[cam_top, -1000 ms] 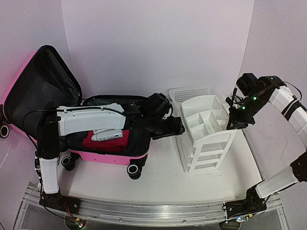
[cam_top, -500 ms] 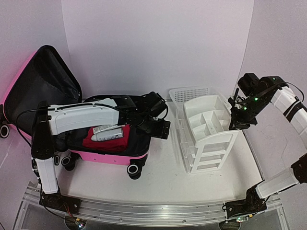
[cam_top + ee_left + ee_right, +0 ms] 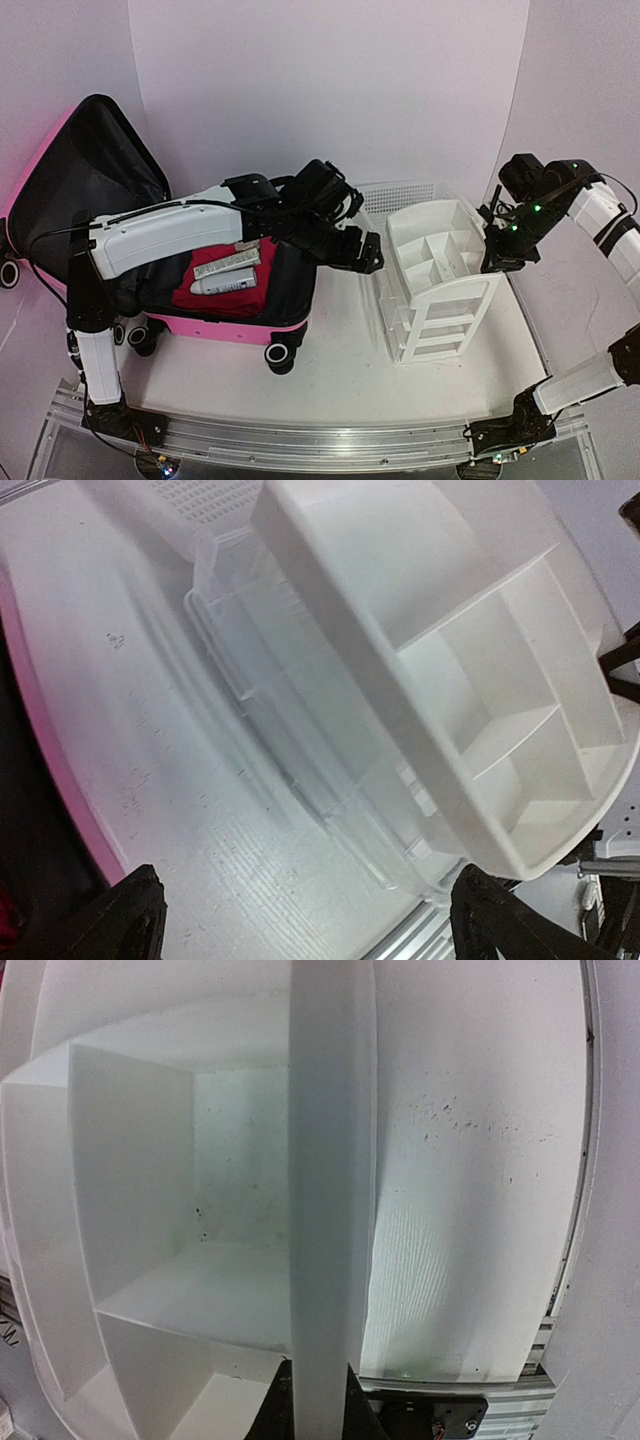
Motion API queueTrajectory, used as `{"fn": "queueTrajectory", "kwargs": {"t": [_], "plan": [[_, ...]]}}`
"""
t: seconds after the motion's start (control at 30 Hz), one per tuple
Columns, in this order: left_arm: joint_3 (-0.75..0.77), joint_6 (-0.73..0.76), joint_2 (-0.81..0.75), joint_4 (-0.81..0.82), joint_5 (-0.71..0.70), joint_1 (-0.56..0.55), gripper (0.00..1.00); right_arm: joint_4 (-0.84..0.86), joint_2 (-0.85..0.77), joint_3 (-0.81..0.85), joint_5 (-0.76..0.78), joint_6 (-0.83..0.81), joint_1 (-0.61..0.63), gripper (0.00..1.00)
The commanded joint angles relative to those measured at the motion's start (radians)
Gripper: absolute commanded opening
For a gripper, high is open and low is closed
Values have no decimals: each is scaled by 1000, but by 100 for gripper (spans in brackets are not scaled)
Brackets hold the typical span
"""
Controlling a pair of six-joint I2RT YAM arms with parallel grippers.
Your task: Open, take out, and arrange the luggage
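While its lid stands open at the left, the hot-pink luggage (image 3: 225, 328) lies on the left half of the tabletop (image 3: 330, 375), with a folded red garment (image 3: 235, 300) and white tubes (image 3: 222, 282) showing on its black lining. The left gripper (image 3: 368, 252) hangs over the gap between the case and the white drawer organizer (image 3: 440, 295), its jaws spread wide and holding nothing. Its wrist view looks down on the organizer's compartments, and those in view are bare. On the far side, the right gripper (image 3: 498, 262) has its jaws pinched on the organizer's thin right-hand wall, apparently steadying the unit. A white mesh basket (image 3: 395, 192) sits just behind the organizer. The opening step looks done. Taking out and arranging appears to be in hand, with the garment and tubes not yet moved. The next move likely calls for the left arm to lower beside the organizer, at its clear drawers.
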Motion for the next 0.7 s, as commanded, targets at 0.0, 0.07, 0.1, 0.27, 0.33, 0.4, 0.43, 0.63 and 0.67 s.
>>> {"fn": "queueTrajectory", "kwargs": {"t": [0.0,0.07,0.1,0.27,0.33,0.4,0.43,0.63,0.67], "plan": [[116,-29,94,52,51,-4,98,37,-40,2,-4,-1,-5,0],[140,-33,128,51,38,-5,97,36,-45,3,-3,-2,-4,0],[151,-34,144,52,34,-5,96,37,-47,4,-2,-3,-5,0],[154,-41,195,33,20,-6,91,37,-48,2,2,-6,-4,0],[125,-30,174,11,-34,-7,89,37,-49,-1,5,-6,-4,0],[81,-13,140,-11,-102,-7,87,36,-52,-2,10,-6,-4,0],[55,-4,119,-20,-133,-6,87,36,-54,-4,12,-6,-4,0],[-43,27,44,-69,-211,-6,87,33,-64,-1,15,-5,-4,0],[-47,31,37,-77,-218,-6,87,31,-65,0,16,-5,-4,0]]}}
